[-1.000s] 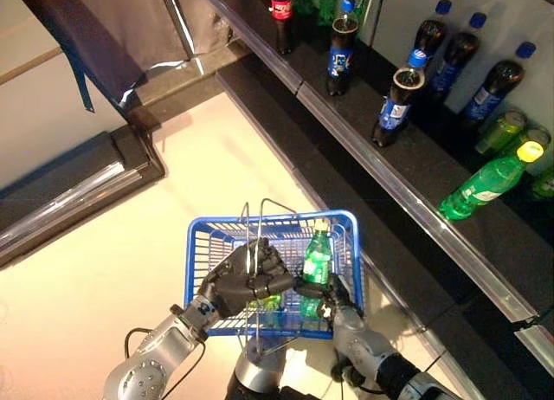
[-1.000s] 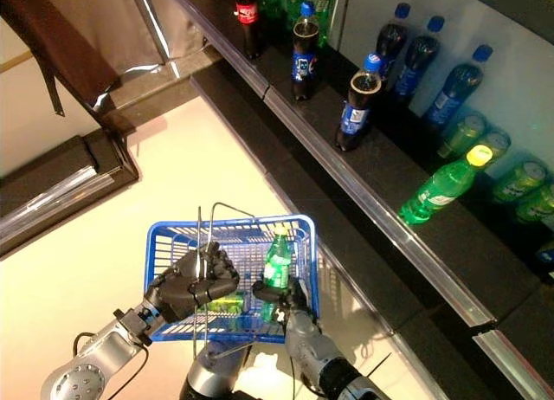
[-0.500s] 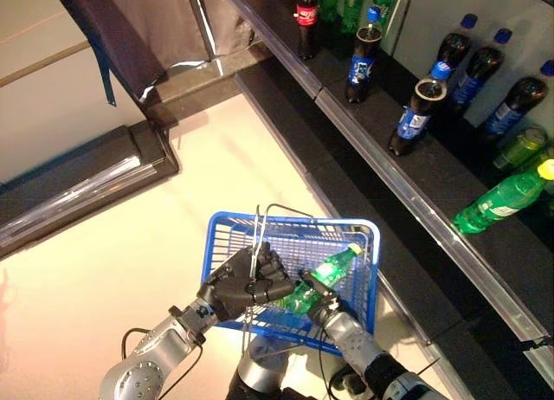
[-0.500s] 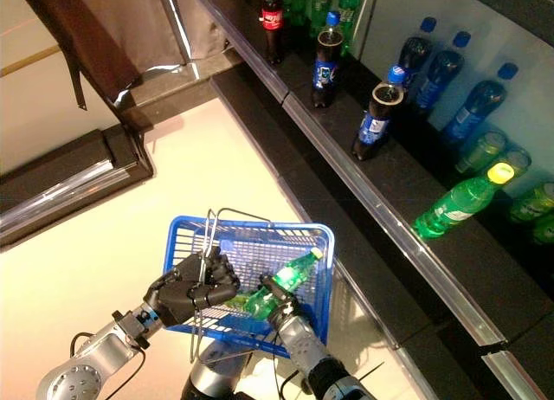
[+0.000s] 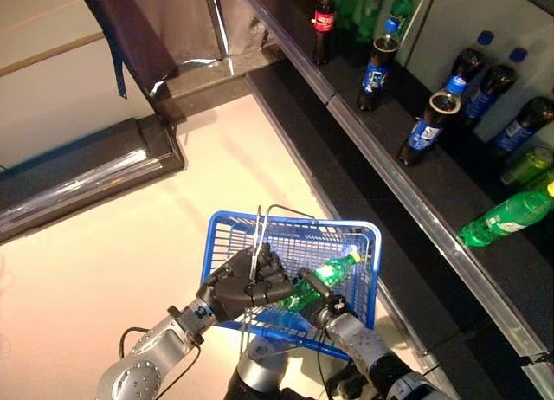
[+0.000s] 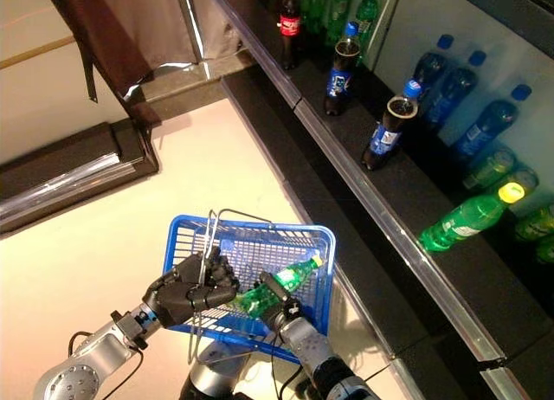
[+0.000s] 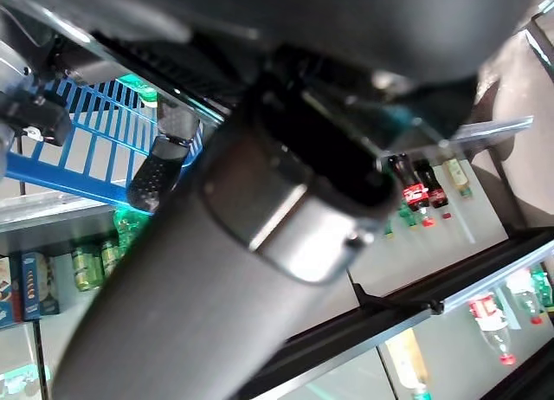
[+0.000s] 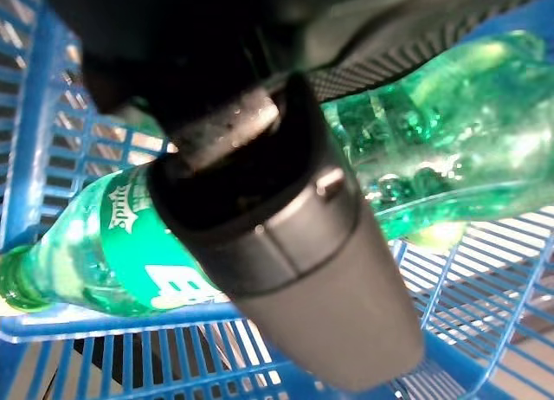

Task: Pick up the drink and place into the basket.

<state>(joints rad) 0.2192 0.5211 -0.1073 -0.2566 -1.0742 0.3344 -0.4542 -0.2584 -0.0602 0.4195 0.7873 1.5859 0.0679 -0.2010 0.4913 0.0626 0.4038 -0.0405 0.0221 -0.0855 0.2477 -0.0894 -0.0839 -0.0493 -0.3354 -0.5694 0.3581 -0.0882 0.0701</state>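
Right hand clasps bottle tilted in basket (left hand gripping handles); lower flat, then release.

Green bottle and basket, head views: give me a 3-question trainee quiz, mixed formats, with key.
1. True or false: the green bottle stands upright in the blue basket.
2. Which hand is curled round the basket's wire handles?
A. left hand
B. right hand
C. neither
3. Fill in: the bottle's cap points toward the ____, where more bottles stand.

Key
1. False. It is tilted inside the basket, with the right hand closed round its lower end.
2. A.
3. shelf.
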